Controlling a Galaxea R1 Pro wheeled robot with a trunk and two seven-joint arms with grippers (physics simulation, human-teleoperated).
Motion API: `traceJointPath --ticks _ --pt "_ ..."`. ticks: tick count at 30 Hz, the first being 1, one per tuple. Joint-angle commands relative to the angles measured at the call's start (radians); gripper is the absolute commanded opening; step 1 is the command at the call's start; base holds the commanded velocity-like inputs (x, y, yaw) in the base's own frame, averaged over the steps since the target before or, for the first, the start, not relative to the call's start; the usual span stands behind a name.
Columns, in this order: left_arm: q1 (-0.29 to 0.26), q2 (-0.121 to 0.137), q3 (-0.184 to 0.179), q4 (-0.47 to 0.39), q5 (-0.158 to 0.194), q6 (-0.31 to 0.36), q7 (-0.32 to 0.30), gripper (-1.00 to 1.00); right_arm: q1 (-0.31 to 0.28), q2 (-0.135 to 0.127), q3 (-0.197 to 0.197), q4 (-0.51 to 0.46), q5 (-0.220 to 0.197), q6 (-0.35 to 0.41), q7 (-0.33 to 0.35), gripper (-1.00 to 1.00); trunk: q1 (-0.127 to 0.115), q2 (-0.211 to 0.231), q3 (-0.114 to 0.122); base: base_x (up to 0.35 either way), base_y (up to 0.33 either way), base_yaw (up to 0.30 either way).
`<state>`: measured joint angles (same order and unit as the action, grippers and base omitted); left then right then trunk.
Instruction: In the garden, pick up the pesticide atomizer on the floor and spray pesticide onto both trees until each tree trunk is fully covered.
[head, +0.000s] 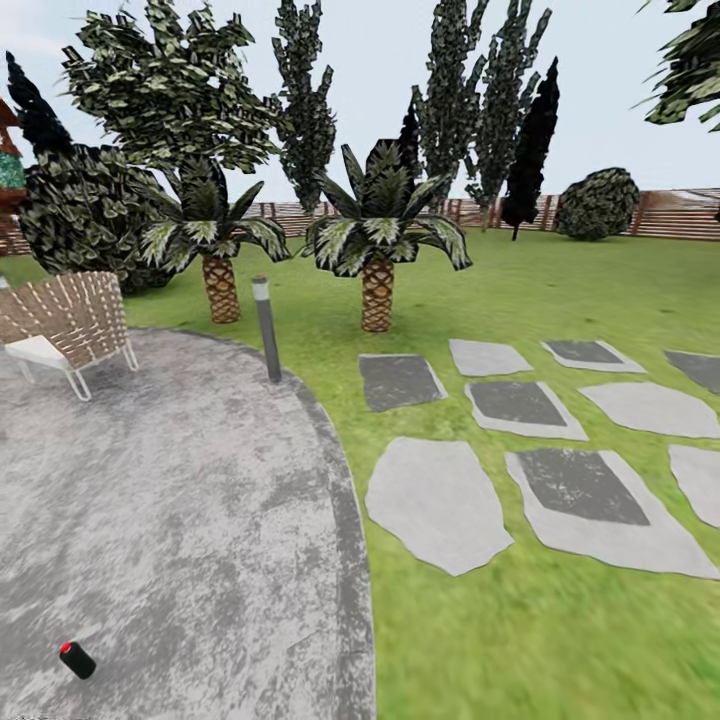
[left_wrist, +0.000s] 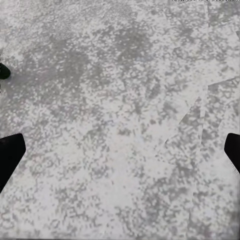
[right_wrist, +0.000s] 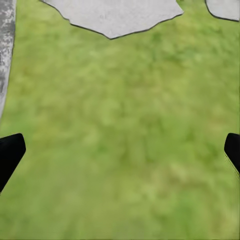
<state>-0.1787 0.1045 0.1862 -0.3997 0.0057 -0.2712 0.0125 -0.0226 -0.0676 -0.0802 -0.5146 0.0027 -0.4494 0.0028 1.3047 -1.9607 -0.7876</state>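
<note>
Where the round grey paved patio (head: 170, 520) takes up the near left of the head view, the pesticide atomizer (head: 77, 660) lies on its side on the paving close to the robot, a small dark bottle with its red tip turned up and to the left. A dark sliver at the edge of the left wrist view may be the same bottle, though it is too small to tell. The left tool (left_wrist: 120, 150) hangs over bare mottled paving, its fingers spread wide with nothing between them. The right tool (right_wrist: 120, 150) hangs over the green lawn (right_wrist: 120, 130), likewise spread wide and empty, with a pale stepping stone (right_wrist: 115, 15) further off. In the head view, grey stepping stones (head: 435, 505) lie in the grass to the right of the patio. A short bollard lamp (head: 266, 328) stands at the patio's far edge, a woven chair (head: 65, 325) sits at far left, and two low palms (head: 378, 240) grow beyond, before a brown slat fence (head: 680, 212).
</note>
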Motion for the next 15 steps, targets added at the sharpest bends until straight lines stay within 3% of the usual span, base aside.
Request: traceJointPath --ticks 1,15 --pt "-0.001 0.000 0.001 0.001 0.000 -0.003 0.001 1.00 0.000 0.000 -0.001 0.001 0.000 -0.003 0.000 1.00 0.000 0.000 -0.001 0.172 -0.244 0.278" --pt "-0.001 0.000 0.001 0.001 0.000 -0.003 0.001 1.00 0.000 0.000 -0.001 0.001 0.000 -0.003 0.001 1.00 0.000 0.000 -0.001 0.175 -0.244 0.278"
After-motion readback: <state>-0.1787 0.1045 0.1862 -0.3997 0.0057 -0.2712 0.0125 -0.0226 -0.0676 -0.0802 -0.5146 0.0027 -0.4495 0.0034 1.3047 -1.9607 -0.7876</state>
